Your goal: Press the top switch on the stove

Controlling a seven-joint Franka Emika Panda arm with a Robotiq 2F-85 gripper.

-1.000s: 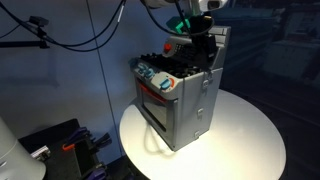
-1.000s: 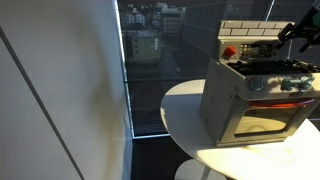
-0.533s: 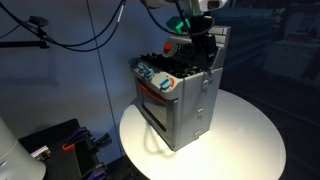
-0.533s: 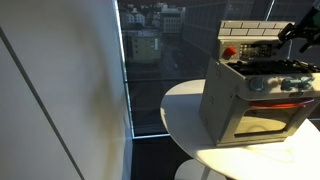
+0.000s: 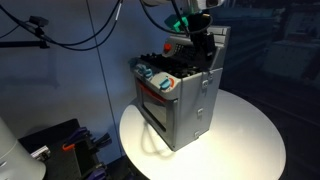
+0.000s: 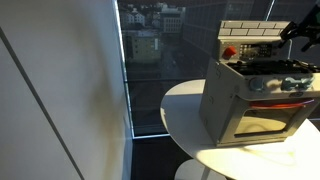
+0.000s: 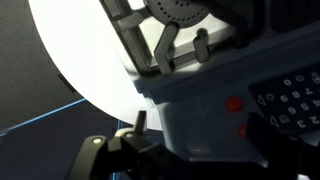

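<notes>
The stove (image 5: 177, 95) is a small grey metal toy with red trim and stands on a round white table (image 5: 250, 140). It shows in both exterior views, also (image 6: 255, 95). My gripper (image 5: 204, 46) hangs at the stove's brick-patterned back panel (image 6: 250, 33), close to its dark control strip, and also shows in the other exterior view (image 6: 300, 30). The wrist view is very close to the panel. It shows two red buttons (image 7: 233, 102), a keypad (image 7: 290, 100) and a burner grate (image 7: 180, 30). One dark fingertip (image 7: 140, 123) sits near the panel's edge. The gripper looks open and empty.
The table edge (image 6: 185, 130) lies near a tall window (image 6: 145, 60) and a white wall. Cables (image 5: 80, 30) hang above and to the left of the stove. Dark equipment (image 5: 65, 145) sits beside the table.
</notes>
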